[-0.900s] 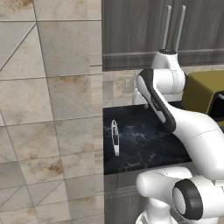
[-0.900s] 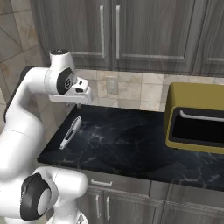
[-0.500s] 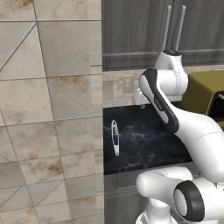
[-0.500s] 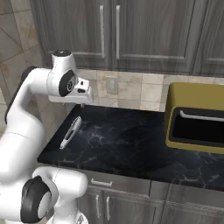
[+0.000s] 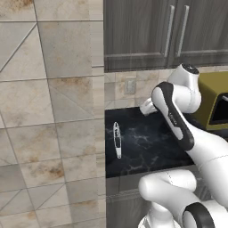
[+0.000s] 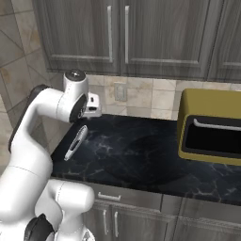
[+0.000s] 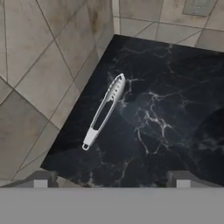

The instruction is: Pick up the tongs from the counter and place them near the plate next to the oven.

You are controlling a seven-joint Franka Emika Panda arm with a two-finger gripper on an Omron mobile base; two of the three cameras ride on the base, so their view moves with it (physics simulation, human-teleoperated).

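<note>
The slim silvery tongs (image 5: 117, 139) (image 6: 76, 142) (image 7: 105, 110) lie flat on the glossy black counter (image 5: 151, 147) (image 6: 141, 155) (image 7: 170, 87), close to its left end by the tiled wall. My gripper (image 5: 147, 107) (image 6: 92, 106) (image 7: 111, 179) hovers above the counter, behind and a little right of the tongs, clear of them. In the hand view its fingertips (image 7: 40, 178) stand wide apart with nothing between them, so it is open. The plate is out of view.
An olive-yellow boxy appliance (image 5: 217, 104) (image 6: 212, 127) stands on the counter's right side. A tiled wall (image 5: 49, 111) closes off the counter's left end. A wall outlet (image 5: 130, 84) (image 6: 120, 92) sits on the backsplash, under grey upper cabinets (image 6: 122, 37).
The arm has sunk a little toward the counter and shifted slightly right. The tongs lie where they were.
</note>
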